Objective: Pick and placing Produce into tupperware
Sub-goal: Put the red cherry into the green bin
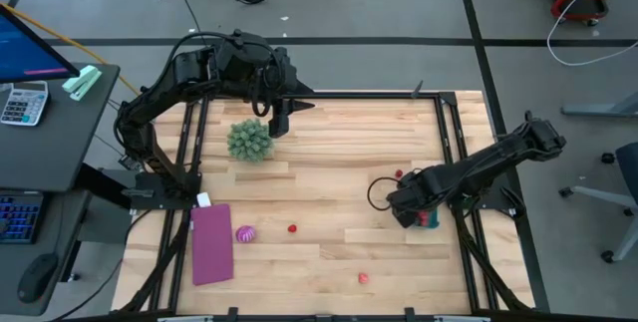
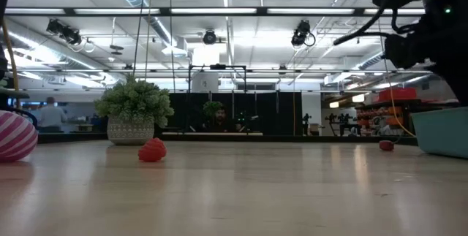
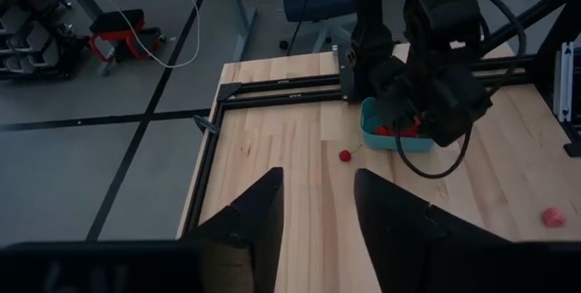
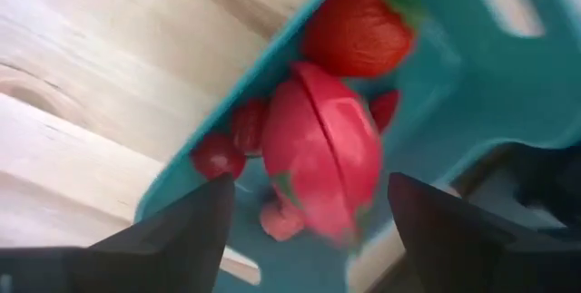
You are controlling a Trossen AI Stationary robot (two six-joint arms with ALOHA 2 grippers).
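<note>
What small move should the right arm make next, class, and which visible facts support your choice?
Probably lift the right pincer straight up, clear of the small teal-blue rectangular plastic tub. Its fingers stand open over the tub and a round red fruit piece appears released between them, above other red pieces already inside. Loose pieces like the small red one on the wooden table still await picking.

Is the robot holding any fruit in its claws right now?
No. The right claw is open over the blue tub, with a red fruit loose between its fingers. The left claw is open and empty.
</note>
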